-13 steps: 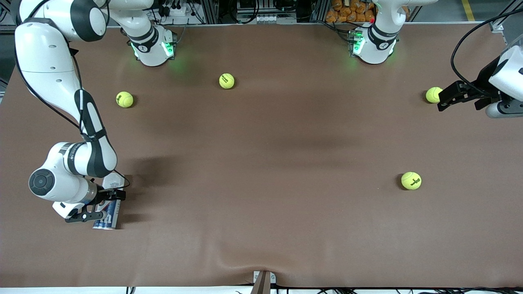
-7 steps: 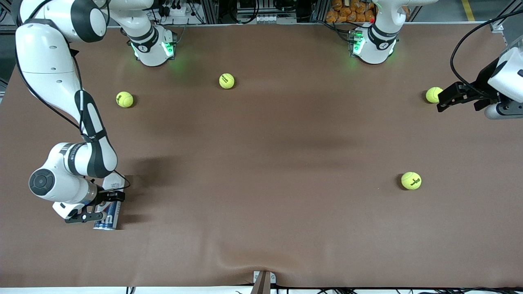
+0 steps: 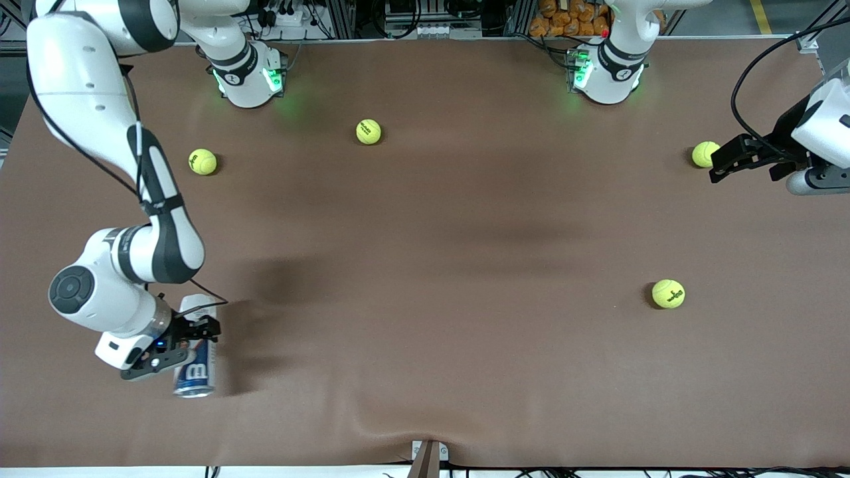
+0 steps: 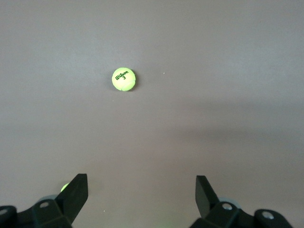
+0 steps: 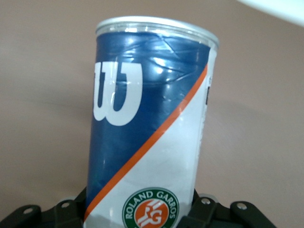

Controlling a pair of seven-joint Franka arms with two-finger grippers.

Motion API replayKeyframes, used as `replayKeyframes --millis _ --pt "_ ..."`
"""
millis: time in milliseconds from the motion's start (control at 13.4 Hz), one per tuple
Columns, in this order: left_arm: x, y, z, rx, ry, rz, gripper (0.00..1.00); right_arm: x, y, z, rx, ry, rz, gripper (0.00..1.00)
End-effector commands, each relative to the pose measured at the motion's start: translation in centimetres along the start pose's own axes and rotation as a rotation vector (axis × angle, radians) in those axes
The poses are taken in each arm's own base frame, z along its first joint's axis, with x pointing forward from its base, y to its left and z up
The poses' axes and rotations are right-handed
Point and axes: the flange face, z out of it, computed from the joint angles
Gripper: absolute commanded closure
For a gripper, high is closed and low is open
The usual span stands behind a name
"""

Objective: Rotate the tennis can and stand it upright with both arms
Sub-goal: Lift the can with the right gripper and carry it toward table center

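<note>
I see the tennis can (image 3: 194, 363) held on its side above the brown table (image 3: 425, 265), at the right arm's end and close to the front camera. Its silver rim points toward that camera, and its blue part with the big white "W" faces up.

My right gripper (image 3: 179, 344) is at the can. Its two black fingers sit on both sides of the can, about the middle of it, and they are clamped on it. In the right wrist view the can (image 5: 149, 128) fills the space between the fingers, with the blue label, an orange stripe, a white part and a round green and orange badge. The right arm (image 3: 119, 186) bends down from its green-lit base (image 3: 249, 79) to get there.

My left gripper (image 3: 724, 159) is up in the air over the left arm's end of the table, and that arm waits there. Its fingers (image 4: 76, 192) are spread wide apart with nothing between them. It hangs just beside a yellow tennis ball (image 3: 704, 154).

In the left wrist view I see the bare table and one ball (image 4: 124, 79) with dark writing on it.

There are three more balls on the table. One ball (image 3: 668, 293) lies nearer the front camera, toward the left arm's end. One ball (image 3: 368, 131) lies between the two bases, a little nearer the camera than they are. One ball (image 3: 202, 161) lies near the right arm's base.
</note>
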Motion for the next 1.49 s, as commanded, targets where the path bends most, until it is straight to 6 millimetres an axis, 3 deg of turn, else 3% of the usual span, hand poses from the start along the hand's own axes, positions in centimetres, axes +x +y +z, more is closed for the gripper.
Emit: replayKeyframes --millis 0,149,298,522,671,895,1268,1342,1417 --pt "0.2 -0.1 -0.5 -0.02 0.01 0.003 0.0 2.6 -6.8 -4.5 0.008 0.038 -0.233 0.3" --pt "0.2 -0.3 -0.5 -0.02 0.01 0.0 0.0 4.4 -13.3 -5.5 0.017 0.057 -0.453 0.3" --pt "0.2 -0.4 -0.6 -0.02 0.011 -0.001 0.0 5.3 -19.8 -4.8 0.034 0.058 -0.65 0.29" --pt "0.2 -0.5 -0.7 -0.02 0.014 -0.004 0.0 5.4 -30.7 -3.8 0.056 0.058 -0.907 0.29" --pt "0.1 -0.8 -1.0 -0.02 0.019 -0.009 0.0 4.9 -35.8 -2.2 0.066 0.065 -1.055 0.29" --pt "0.1 -0.9 -1.0 -0.02 0.019 -0.011 0.0 4.1 -39.9 1.5 0.05 0.099 -1.259 0.24" --pt "0.4 -0.9 -0.7 -0.022 0.02 -0.012 0.0 1.4 -45.7 7.4 0.037 0.086 -1.394 0.21" --pt "0.4 -0.8 -0.3 -0.035 0.011 -0.014 0.0 0.9 -46.3 8.2 0.038 0.087 -1.398 0.0" --pt "0.5 -0.6 0.5 -0.051 -0.006 -0.012 0.0 0.6 -46.4 8.5 0.04 0.08 -1.399 0.0"
